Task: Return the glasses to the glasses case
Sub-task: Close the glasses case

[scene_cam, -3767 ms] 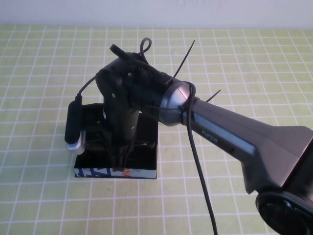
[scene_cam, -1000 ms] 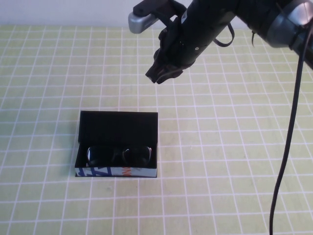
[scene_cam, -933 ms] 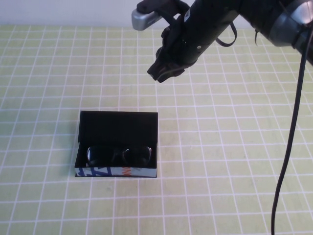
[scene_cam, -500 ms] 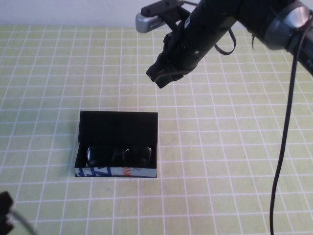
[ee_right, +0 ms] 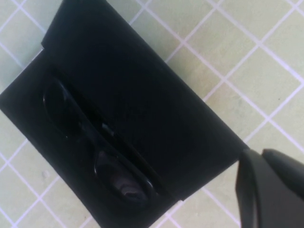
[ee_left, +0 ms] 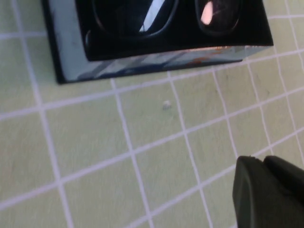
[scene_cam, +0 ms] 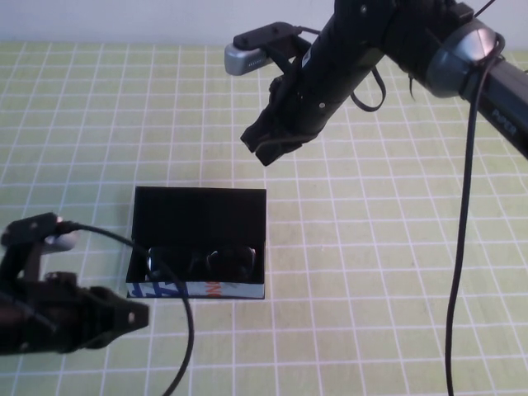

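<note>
The black glasses case [scene_cam: 198, 216] lies open on the checked cloth, lid flat toward the far side, printed front side [scene_cam: 194, 290] facing me. The black glasses [scene_cam: 200, 261] lie inside it, along the front wall. They also show in the left wrist view [ee_left: 166, 16] and the right wrist view [ee_right: 95, 149]. My right gripper [scene_cam: 268, 147] hangs shut and empty in the air beyond the case. My left gripper [scene_cam: 132, 315] is shut and empty, low at the case's front left corner.
The table is covered by a green cloth with a white grid [scene_cam: 371, 272]. A black cable [scene_cam: 462, 247] hangs from the right arm on the right side. A white wall [scene_cam: 124, 21] runs along the far edge.
My right gripper has lifted off the case, leaving the glasses inside, and now hovers beyond it. My left arm has come into view at the front left.
</note>
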